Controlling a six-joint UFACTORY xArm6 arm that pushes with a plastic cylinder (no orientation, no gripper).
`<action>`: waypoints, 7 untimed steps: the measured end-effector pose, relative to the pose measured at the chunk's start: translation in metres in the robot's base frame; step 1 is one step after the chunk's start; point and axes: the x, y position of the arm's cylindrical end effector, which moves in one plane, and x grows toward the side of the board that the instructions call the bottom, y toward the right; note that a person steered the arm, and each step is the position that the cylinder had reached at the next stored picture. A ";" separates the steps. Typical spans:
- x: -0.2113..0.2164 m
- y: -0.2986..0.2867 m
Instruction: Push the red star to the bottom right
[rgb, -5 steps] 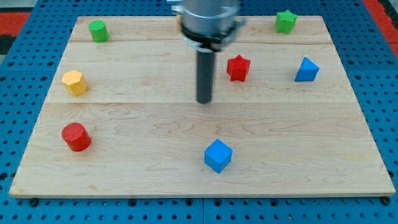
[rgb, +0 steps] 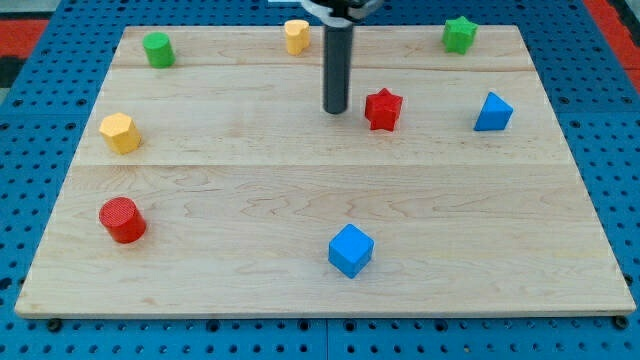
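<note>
tip (rgb: 336, 111) is set just at 9 o'clock of red star (rgb: 383, 109), a small gap left, nothing touched or held. star sits upper right of centre on board (rgb: 300, 200). approach step judged; next push to be aimed twd 5 o'clock, so tip needs shifting to star's 11 o'clock side.

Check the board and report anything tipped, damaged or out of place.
Nothing stands out. All eight blocks sit flat and apart on the wooden board, none chipped or overhanging an edge. My tip rests just to the view's left of the red star, with a small gap between them.
</note>
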 end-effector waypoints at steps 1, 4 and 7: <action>-0.018 0.038; 0.084 0.086; 0.124 0.115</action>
